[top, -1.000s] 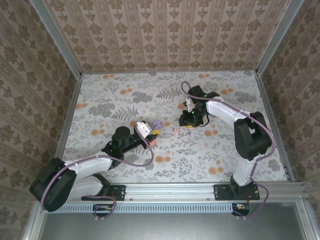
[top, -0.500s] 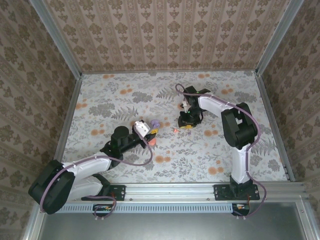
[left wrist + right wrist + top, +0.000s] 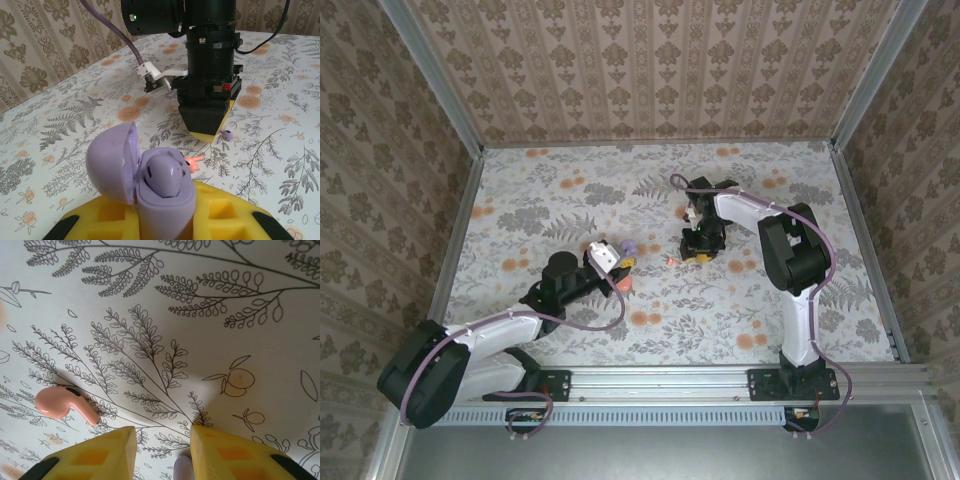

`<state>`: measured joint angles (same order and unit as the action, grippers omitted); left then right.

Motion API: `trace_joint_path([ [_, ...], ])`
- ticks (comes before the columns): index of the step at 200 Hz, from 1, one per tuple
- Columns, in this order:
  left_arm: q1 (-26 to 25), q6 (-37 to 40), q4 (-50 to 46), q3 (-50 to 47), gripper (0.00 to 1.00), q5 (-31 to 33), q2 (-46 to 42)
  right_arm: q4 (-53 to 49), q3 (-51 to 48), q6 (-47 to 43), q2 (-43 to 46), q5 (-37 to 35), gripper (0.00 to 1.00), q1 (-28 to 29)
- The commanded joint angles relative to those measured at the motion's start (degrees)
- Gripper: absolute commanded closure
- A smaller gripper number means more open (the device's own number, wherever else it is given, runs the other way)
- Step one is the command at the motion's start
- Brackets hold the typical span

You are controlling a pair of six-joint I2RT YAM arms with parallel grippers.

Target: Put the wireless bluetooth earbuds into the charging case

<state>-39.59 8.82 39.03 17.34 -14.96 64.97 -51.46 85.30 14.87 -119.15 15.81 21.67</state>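
The right arm has folded in from the bench's (image 3: 770, 300) right edge, and its wrist now stands upright over a spot just right of the bench's middle. The tip itself has hardly shifted. The right gripper (image 3: 161, 432) points straight down with its jaws a little apart, a touch wider than a moment ago, gripping nothing. The loose purple bud (image 3: 226, 133) lies on the bench at its tip, showing in the gap between the fingers from the right wrist view. I cannot tell whether a finger touches it. The pink bud (image 3: 65, 404) lies near, on the side toward the left arm, apart from both grippers. The left gripper (image 3: 170, 205) has barely moved. It stays clamped on the purple case (image 3: 125, 165), left of the middle and nearer the near edge, with the lid open toward the right arm and the seated bud (image 3: 162, 180) in its socket. A coral case (image 3: 623, 283) appears to lie on the bench just beside that gripper. Judging from this, one purple bud is in, and the right arm looks lined up to close on the loose one and carry it across to the open case
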Motion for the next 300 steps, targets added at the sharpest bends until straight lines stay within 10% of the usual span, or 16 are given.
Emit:
trace_joint_path([
  [1,0.57,1.19,0.53,0.76,0.86,-0.77,0.15,-3.13,-2.07,-1.12,1.39,-2.21,0.65,-0.31],
  [252,0.62,1.38,0.7,1.37,0.86,-2.09,0.61,-3.64,-8.49,1.2,7.07,7.74,0.61,0.66],
  [300,0.61,1.55,0.31,1.55,0.86,-2.34,0.49,-15.69,-0.57,2.78,8.76,-3.51,0.62,0.68],
])
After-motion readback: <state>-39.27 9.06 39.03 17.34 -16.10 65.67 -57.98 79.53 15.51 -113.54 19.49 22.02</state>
